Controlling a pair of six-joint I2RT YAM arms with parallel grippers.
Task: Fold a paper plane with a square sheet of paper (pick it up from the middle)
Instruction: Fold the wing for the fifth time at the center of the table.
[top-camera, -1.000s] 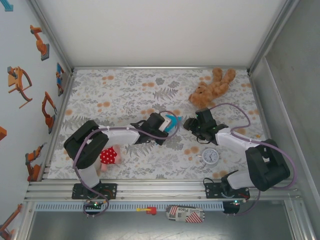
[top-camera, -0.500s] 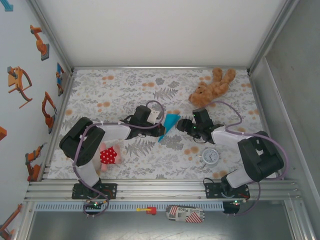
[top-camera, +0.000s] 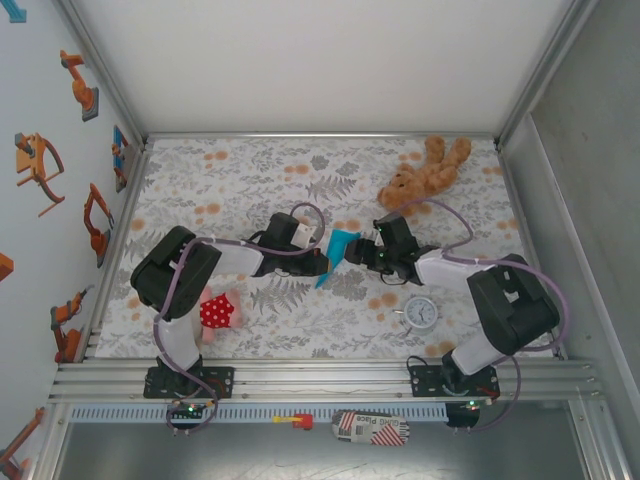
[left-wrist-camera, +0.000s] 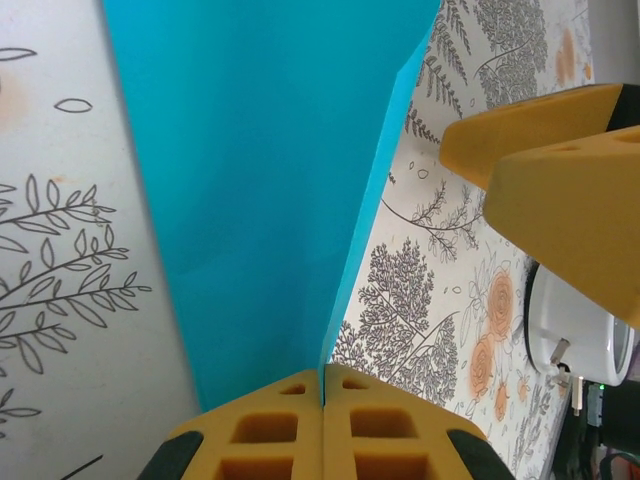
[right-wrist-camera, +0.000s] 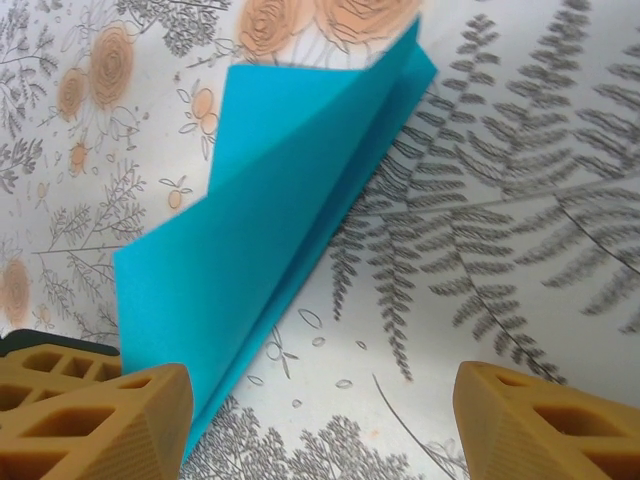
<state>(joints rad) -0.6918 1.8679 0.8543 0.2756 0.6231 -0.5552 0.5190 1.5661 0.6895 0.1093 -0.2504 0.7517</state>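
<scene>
Left gripper is clamped on the thin turquoise-blue folded paper plane, mid-table over the floral-print table cover.

Left wrist view: both yellow fingertips are pressed together, and the paper's folded edge is caught in the seam between them. From that seam a crease runs up toward the top right, with one broad flat flap spreading left of it.

From the top, the plane reads as a narrow pointed shape. Its sharp tip points toward the near-left and its wide end is up by the right arm. It looks tilted rather than lying flat. Can't tell if any part touches the cover.

Right gripper sits just right of the plane's wide end, jaws apart and holding nothing. In the right wrist view its two yellow fingers sit at the bottom corners, well apart, with bare cover between them. The plane's layered folds fan open ahead of it. Its near corner comes down just inside the finger at frame left. Contact there: can't tell.

Other items:
- Brown plush teddy bear lies at the far right of the table, near the right arm's cable.
- Small round white clock is near the front edge, just beside the right arm's forearm.
- Red soft item with white dots is tucked beside the left arm's lower link.
- Red-and-white striped object lies on the ledge below the front rail, between the two bases.
</scene>
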